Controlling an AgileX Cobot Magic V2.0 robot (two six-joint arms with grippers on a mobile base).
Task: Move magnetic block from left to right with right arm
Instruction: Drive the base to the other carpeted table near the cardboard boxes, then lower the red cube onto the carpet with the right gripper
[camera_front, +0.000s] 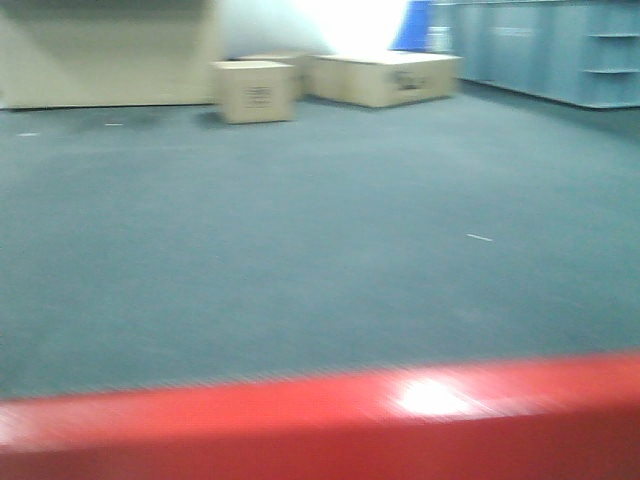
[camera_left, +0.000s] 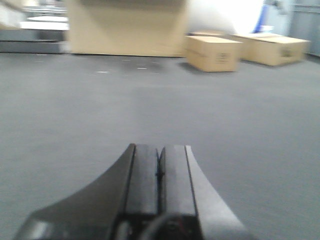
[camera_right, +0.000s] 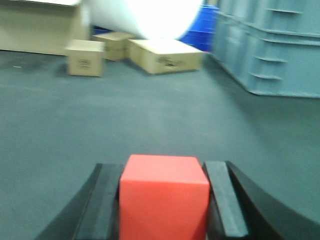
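Note:
The magnetic block (camera_right: 163, 200), a plain bright-red cube, sits between the two black fingers of my right gripper (camera_right: 163, 166) in the right wrist view. Both pads press against its sides, and it is held above the grey floor. In the left wrist view my left gripper (camera_left: 159, 148) is shut, with its pads together and nothing between them. Neither gripper shows in the front view, which is blurred.
Grey carpet floor (camera_front: 300, 250) stretches ahead. Brown cardboard boxes (camera_front: 253, 90) (camera_front: 385, 78) stand at the far end, also visible as boxes (camera_right: 85, 58) (camera_left: 212, 53). Blue-grey crates (camera_right: 270, 45) line the right side. A blurred red band (camera_front: 320, 425) crosses the bottom of the front view.

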